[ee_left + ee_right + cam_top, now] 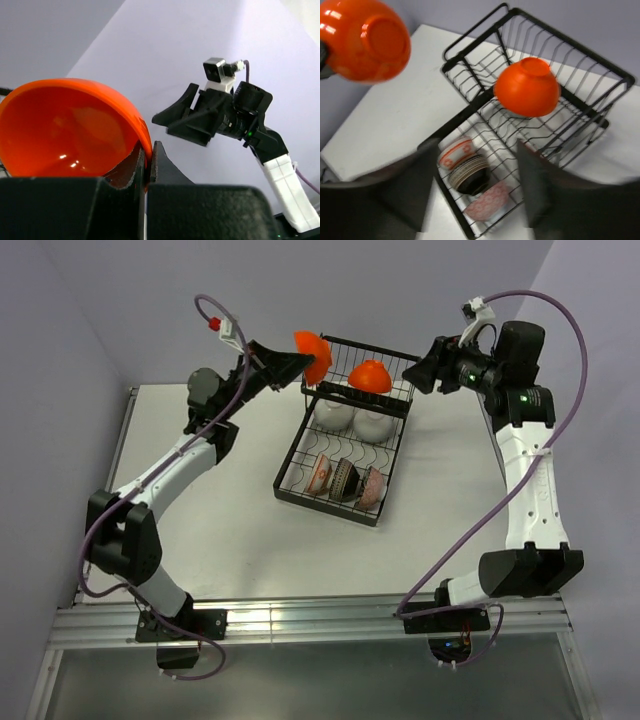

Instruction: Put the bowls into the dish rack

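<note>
above the far left corner of the dish rack [300, 462], my left gripper [303, 362] is pinched narrow on the rim of an orange-red bowl [314, 352]. one finger is inside the bowl, the other outside. the bowl hangs in the air on its side, clear of the wires.

a second orange-red bowl [370, 377] sits upside down in the raised basket. two white bowls [333, 415] rest on the tray just below it, and three patterned bowls [345, 480] stand on edge in the near slots.

my right gripper [411, 374] hovers by the far right corner of the rack, spread wide and holding nothing.

the bowl looks glossy, so i judge it hard, stiff and slick, light enough for a rim pinch but likely to swing or slip in so thin a hold. it would probably chip against the wire. the rim is the only place my fingers can span, and i judge it should go down gently beside its twin.
</note>
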